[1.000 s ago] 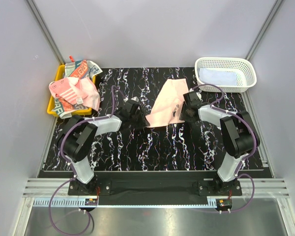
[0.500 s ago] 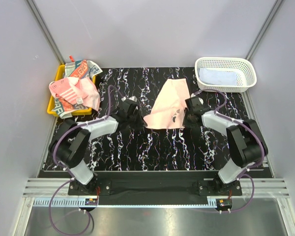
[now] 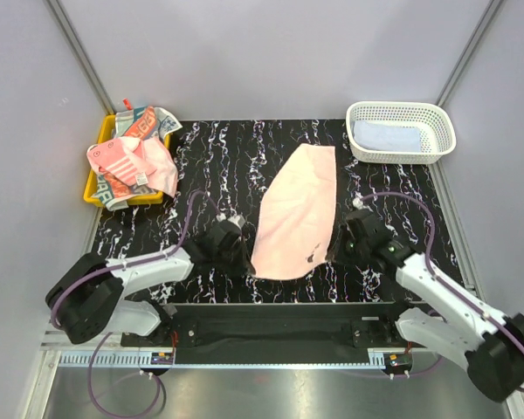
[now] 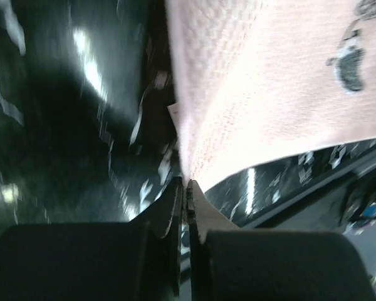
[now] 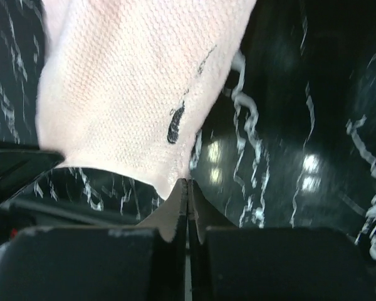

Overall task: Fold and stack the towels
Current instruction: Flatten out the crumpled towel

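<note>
While the black marbled worktop (image 3: 218,157) is carrying everything, the plain pink towel (image 3: 297,209) is stretching long down its middle, toward the near edge. The yellow tray (image 3: 93,186) far left is holding a heap of striped and lettered towels (image 3: 131,153). The white basket (image 3: 438,133) far right is holding a pale blue towel (image 3: 384,137). My left tool (image 4: 187,188) is clamping the pink towel's near left corner, and my right tool (image 5: 187,184) is clamping its near right corner.

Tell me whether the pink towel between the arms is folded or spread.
Spread. The pink towel lies stretched out on the table, no fold showing, its near corners pinched by the left gripper and right gripper.
</note>
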{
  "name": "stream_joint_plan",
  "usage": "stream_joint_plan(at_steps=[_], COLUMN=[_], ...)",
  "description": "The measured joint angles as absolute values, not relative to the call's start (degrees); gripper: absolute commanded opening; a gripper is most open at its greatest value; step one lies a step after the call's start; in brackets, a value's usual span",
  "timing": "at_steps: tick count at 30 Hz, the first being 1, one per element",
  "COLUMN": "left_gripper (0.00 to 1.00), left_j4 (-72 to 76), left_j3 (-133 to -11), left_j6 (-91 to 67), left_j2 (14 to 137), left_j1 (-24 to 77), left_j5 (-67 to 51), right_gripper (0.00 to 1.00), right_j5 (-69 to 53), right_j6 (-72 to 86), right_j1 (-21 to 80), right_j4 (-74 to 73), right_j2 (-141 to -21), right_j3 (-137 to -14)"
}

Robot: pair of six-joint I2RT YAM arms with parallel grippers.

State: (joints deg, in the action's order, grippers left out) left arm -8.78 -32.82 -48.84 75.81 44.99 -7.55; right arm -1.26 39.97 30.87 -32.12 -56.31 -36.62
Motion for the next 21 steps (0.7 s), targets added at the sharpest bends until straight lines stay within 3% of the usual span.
stream_joint_plan(at_steps=[5,7,8,9,13,17,21], left_gripper=[0.04,0.11,0.24,0.41,0.59,0.65,0.64], left_j4=[-11.6,-12.0,-12.2,-12.5,-16.0,-27.9,-31.7], left_j3=[-25.9,-24.3,-23.6,-22.9,-22.6,-29.1,-42.5], left_j6=[-52.7,-54.7,-55.6,-56.4,-58.5,-56.6,-51.9], left_j2=[70.4,68.2,67.3,66.4,61.7,57.4,59.3], left_j1=[50.3,52.6,53.5,54.5,56.8,57.1,52.5], left_j5=[-7.8,-8.2,-8.3,-8.6,-9.9,-6.8,-2.7], right_gripper=[0.0,0.01,0.06,0.19,0.44,0.46,0.46], right_j5=[-2.7,-2.8,-2.8,-2.7,-1.9,2.4,6.5], right_j6=[46.2,47.7,48.2,48.7,49.2,46.9,41.6], right_j1=[36.5,37.5,37.7,37.7,37.8,37.8,35.5], right_j4=[-40.3,-43.0,-44.1,-45.1,-47.2,-46.7,-42.5], right_j2=[-46.0,-43.3,-42.3,-41.6,-42.1,-48.5,-62.5], right_j3=[-33.7,-33.7,-33.7,-33.7,-35.0,-40.3,-50.7])
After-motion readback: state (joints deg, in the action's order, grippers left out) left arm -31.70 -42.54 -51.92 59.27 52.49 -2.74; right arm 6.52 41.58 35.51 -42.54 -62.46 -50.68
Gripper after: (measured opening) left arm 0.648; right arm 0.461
